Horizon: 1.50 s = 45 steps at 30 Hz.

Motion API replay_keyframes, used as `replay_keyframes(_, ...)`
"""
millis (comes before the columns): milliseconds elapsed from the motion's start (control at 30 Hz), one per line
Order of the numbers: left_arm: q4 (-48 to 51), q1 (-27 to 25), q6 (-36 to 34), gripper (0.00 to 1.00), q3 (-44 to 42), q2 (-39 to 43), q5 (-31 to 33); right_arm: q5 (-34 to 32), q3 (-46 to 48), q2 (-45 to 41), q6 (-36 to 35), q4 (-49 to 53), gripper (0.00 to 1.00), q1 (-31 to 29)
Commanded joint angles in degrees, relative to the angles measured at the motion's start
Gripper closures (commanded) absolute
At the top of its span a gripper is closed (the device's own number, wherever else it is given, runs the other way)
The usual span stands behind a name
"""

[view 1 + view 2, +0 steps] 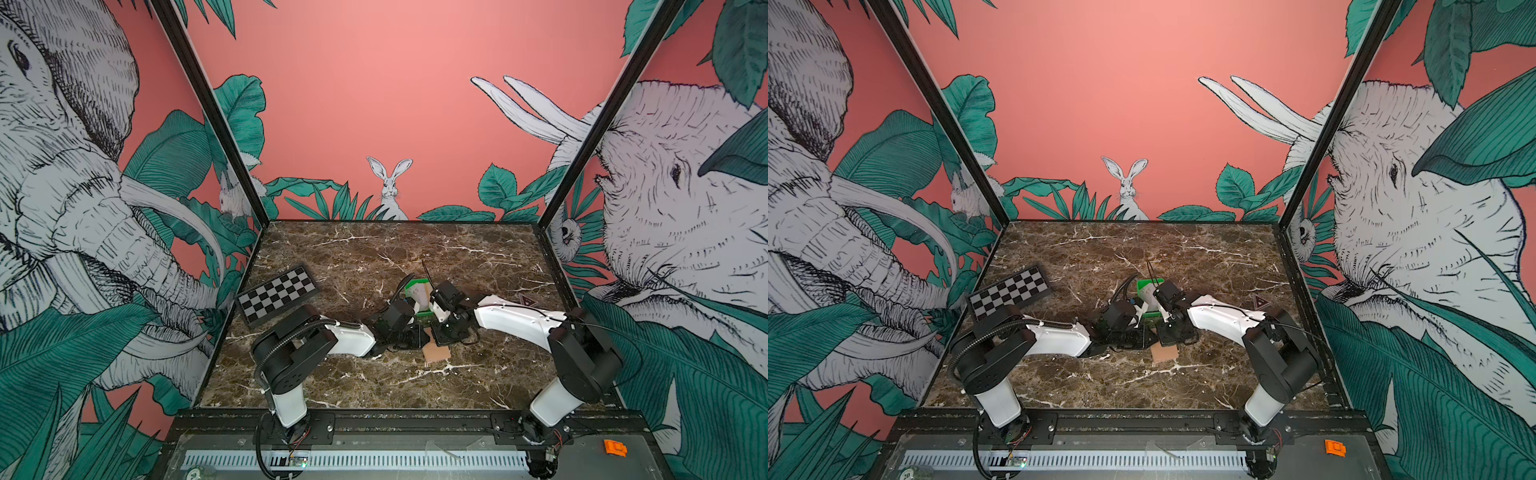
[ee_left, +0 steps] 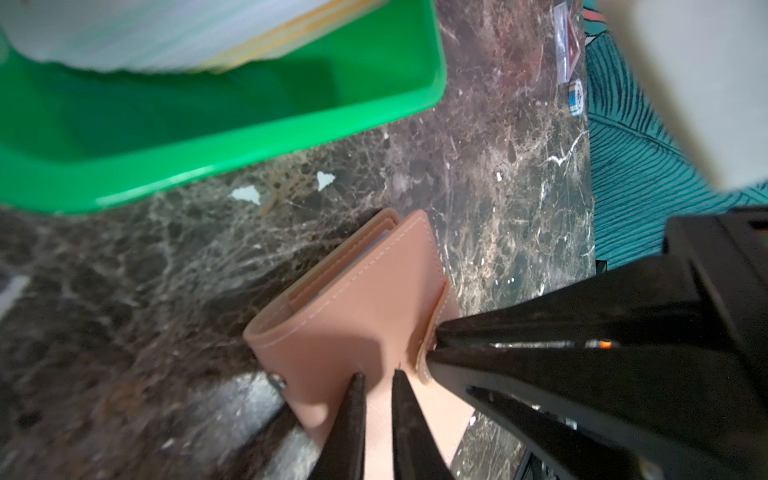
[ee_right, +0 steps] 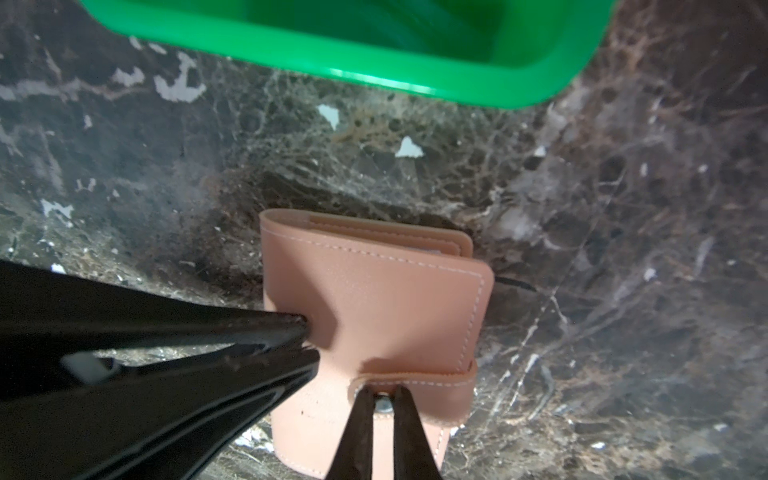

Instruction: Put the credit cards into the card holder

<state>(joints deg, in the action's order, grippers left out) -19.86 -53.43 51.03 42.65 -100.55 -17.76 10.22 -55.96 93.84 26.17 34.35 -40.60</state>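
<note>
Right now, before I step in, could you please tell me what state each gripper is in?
Left gripper: jaws closed on an edge of the card holder.
Right gripper: jaws closed on its snap strap.

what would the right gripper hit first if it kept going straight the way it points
The card holder: the right gripper has its tips on the strap, so contact is immediate. Farther on, likely the green tray; depth unclear.

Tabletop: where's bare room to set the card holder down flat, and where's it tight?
Free: marble between card holder and front rail; also behind green tray to the back wall. Crowded: centre, where left pincer and right pincer grip the holder.
</note>
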Motion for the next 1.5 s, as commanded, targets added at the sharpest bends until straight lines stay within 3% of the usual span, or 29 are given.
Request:
replay_keyframes(0,2.16,-0.37,0.40,0.84,-1.79,-1.23,0.53,-2.95,1.23,3.27,0.11,2.67,0.90,-0.83)
replay_keyframes(833,1.09,-0.36,0.97,0.84,-3.54,-0.30,0.97,-7.95,0.57,3.53,1.42,4.55,0.90,-3.90)
replay_keyframes(1467,1.29,-0.37,0.83,0.84,-3.98,0.77,0.97,-9.73,6.49,-13.95,3.80,-4.47,0.87,-3.87)
